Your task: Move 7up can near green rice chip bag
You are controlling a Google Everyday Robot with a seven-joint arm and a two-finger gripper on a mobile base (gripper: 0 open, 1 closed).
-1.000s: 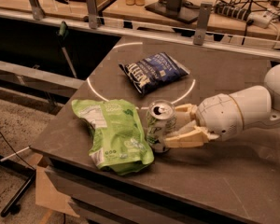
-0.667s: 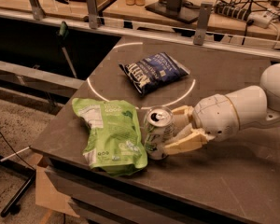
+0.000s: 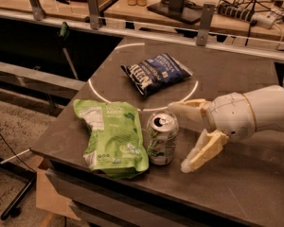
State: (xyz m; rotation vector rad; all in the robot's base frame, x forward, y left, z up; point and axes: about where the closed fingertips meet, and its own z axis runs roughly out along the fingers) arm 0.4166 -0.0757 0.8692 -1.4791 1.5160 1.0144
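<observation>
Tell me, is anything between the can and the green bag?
Nothing visible. The can stands upright right beside the green bag, at its right edge; whether they touch is unclear. The gripper is open just right of the can, not gripping it. The blue bag lies farther back.

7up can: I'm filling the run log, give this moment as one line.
7up can upright beside green rice chip bag | gripper open, right of can, holding nothing | dark blue chip bag farther back
</observation>
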